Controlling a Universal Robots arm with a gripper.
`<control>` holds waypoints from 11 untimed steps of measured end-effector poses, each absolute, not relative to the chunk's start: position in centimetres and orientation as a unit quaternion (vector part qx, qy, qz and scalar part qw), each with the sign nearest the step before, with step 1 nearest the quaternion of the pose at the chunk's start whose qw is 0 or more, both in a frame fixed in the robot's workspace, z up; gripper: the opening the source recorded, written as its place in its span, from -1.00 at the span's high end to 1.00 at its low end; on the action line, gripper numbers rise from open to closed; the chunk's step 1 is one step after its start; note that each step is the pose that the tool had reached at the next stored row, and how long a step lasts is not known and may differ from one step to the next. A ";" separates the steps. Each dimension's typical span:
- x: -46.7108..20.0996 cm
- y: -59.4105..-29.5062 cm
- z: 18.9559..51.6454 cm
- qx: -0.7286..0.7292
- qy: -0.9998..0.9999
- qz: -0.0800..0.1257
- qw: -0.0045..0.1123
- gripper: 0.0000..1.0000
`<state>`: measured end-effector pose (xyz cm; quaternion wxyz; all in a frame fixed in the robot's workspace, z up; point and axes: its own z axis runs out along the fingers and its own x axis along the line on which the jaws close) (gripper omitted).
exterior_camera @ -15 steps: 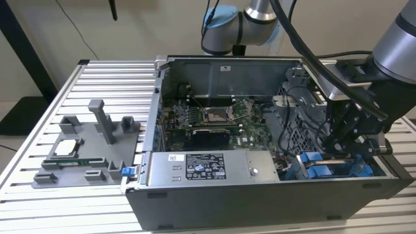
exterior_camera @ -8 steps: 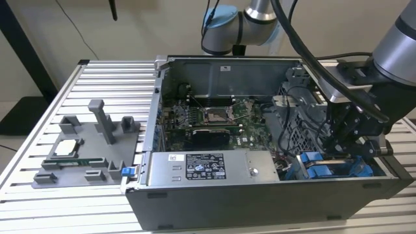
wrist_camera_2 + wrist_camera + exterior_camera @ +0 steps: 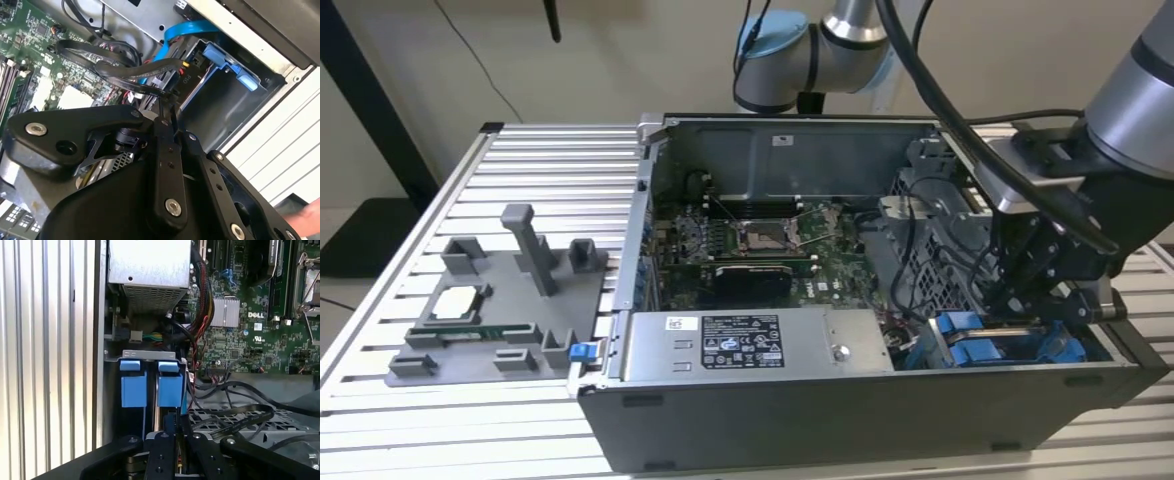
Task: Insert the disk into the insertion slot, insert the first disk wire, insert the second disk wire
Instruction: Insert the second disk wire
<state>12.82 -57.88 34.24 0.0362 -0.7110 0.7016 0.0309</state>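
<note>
The silver-grey hard drive in its bright blue plastic carrier (image 3: 151, 385) sits in the narrow bay of the grey metal drive cage (image 3: 1007, 345), beside the grey labelled power-supply box (image 3: 747, 342). The black gripper (image 3: 172, 432) hangs directly above that bay; its jaws are drawn together. In the second wrist view a black flat cable (image 3: 125, 70) loops near a light blue ribbon cable (image 3: 182, 30).

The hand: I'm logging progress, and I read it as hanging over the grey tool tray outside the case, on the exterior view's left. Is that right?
Not quite. In the exterior view the hand hangs inside the open computer case, on the exterior view's right, above the drive cage with its blue fittings. The grey tool tray does sit outside the case on the exterior view's left, away from the arm.
</note>
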 end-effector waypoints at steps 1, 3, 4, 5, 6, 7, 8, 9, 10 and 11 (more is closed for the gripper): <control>12.8 -57.9 34.2 -0.711 0.702 0.031 0.036 1.00; 12.9 -57.9 34.2 -0.711 0.702 0.031 0.036 1.00; 12.9 -57.9 34.1 -0.711 0.702 0.031 0.036 1.00; 12.9 -57.9 34.1 -0.711 0.702 0.031 0.036 1.00; 12.9 -57.9 34.0 -0.711 0.702 0.031 0.036 1.00; 12.9 -57.9 33.9 -0.711 0.702 0.031 0.036 1.00; 12.9 -57.9 33.7 -0.711 0.702 0.031 0.036 1.00; 12.9 -57.9 33.6 -0.711 0.702 0.030 0.036 1.00; 12.9 -57.9 33.6 -0.711 0.702 0.030 0.036 1.00; 12.9 -57.9 33.6 -0.711 0.702 0.030 0.036 -1.00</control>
